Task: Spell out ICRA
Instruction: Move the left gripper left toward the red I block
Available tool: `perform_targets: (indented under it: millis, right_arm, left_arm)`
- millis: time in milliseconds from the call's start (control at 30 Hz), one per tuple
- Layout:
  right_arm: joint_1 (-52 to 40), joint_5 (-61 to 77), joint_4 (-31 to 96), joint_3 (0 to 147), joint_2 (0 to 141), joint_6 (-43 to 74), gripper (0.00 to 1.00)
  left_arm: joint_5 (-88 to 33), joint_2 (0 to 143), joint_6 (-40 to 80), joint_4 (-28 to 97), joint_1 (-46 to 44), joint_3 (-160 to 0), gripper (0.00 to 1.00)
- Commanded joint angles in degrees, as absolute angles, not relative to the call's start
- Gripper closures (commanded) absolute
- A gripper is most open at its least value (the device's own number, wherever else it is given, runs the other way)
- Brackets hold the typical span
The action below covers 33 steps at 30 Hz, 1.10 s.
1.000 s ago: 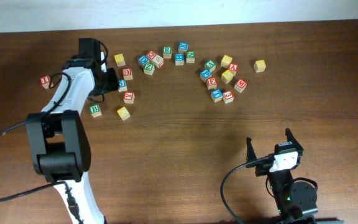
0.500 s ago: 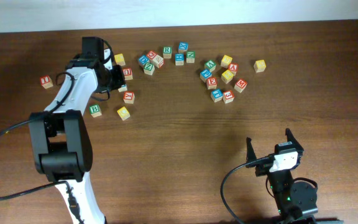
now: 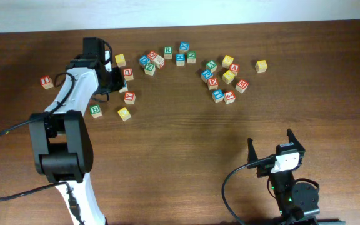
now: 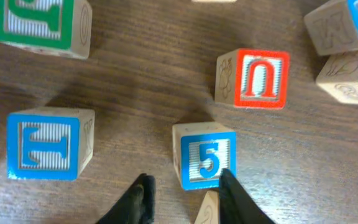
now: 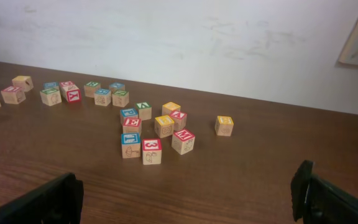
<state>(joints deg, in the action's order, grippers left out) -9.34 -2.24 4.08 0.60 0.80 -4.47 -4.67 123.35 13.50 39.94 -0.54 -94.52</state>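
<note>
**Left claw nearly shut at a blue 5 block**

The left claw [image 4: 185, 182] is closing, its 2 fingers nearly together, low over the desk [image 3: 180, 131]. Only its wrist view shows what lies there. A blue 5 block [image 4: 207, 158] sits just ahead, with 1 finger [image 4: 235, 198] touching its corner and a red U block [image 4: 257, 78] just beyond. From overhead that number cannot be read. That view does show the red I block [image 3: 45, 82] well apart on the claw's left and the green R block [image 3: 168, 52] on its right. The right claw [image 5: 186, 180] hangs released near the desk's front edge, facing the right-hand cluster of blocks [image 5: 165, 126].
</note>
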Motion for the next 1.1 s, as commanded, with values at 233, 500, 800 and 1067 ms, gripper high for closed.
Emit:
perform_targets:
  millis: [233,500,800,1067]
  right_arm:
    - [-8.93,-2.13,4.54,0.32,0.36,-3.77,0.02]
    - [-8.93,-2.13,4.54,0.32,0.36,-3.77,0.02]
    - [-8.93,-2.13,4.54,0.32,0.36,-3.77,0.02]
    - [-8.93,-2.13,4.54,0.32,0.36,-3.77,0.02]
  left_arm:
    - [-7.66,124.18,13.45,40.69,3.18,-101.54,0.99]
    - [7.16,124.18,13.45,44.27,4.51,-101.51,0.94]
    - [14.85,124.4,13.45,45.56,4.58,-101.41,0.93]
    - [14.76,125.69,13.41,47.92,4.71,-101.38,0.78]
